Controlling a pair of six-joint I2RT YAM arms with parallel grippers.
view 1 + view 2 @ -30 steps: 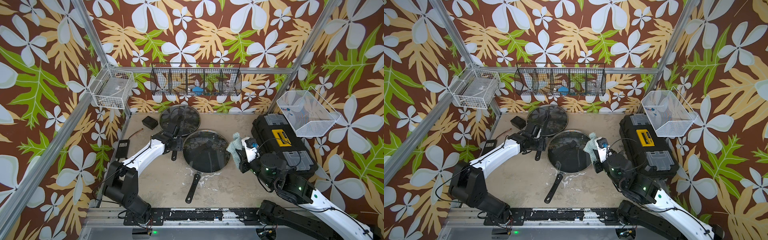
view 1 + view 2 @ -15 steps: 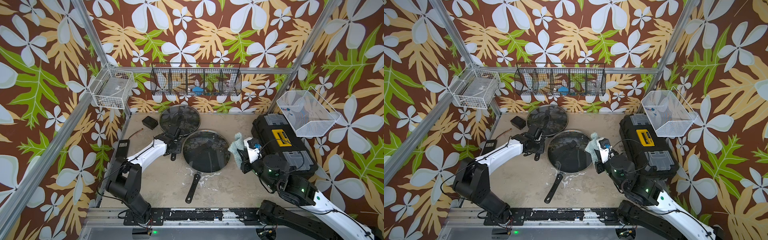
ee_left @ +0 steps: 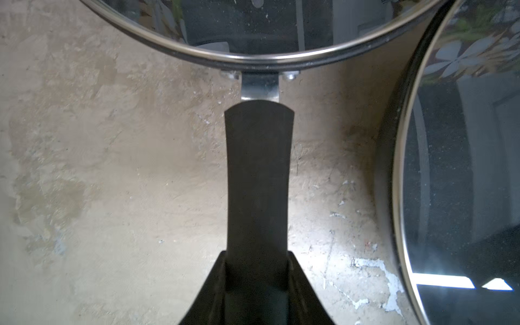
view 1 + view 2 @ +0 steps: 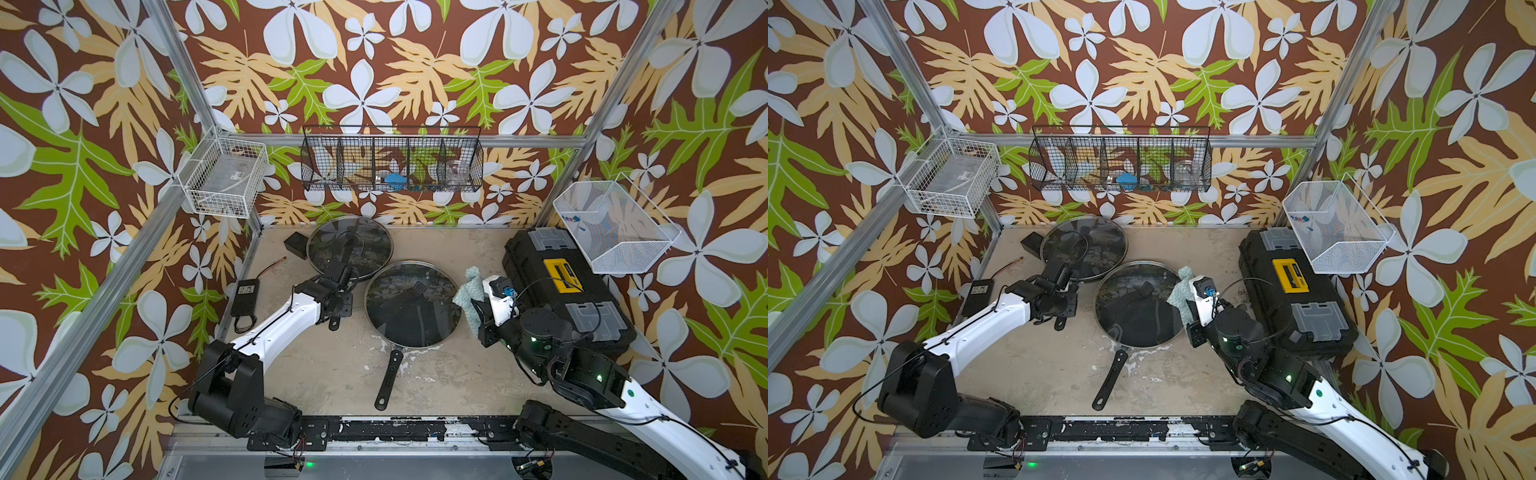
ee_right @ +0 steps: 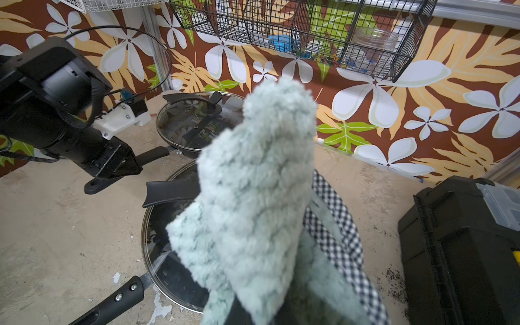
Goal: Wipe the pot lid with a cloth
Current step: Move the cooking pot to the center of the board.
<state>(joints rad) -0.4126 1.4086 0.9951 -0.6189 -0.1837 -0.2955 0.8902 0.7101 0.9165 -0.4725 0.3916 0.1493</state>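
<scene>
The soft cloth (image 4: 467,291) is clamped in the right tool (image 4: 476,309), beside the pot lid (image 4: 399,322) on the near pan (image 4: 388,382). Slippery, breakable glass: its black handle (image 4: 417,289) should be held. The far pan's handle (image 3: 257,183) is clamped in the left tool (image 3: 257,281).

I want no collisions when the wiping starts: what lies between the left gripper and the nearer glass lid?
Only bare table, as the left wrist view shows; the left gripper is shut on the farther pan's handle, beside the nearer lid.
</scene>
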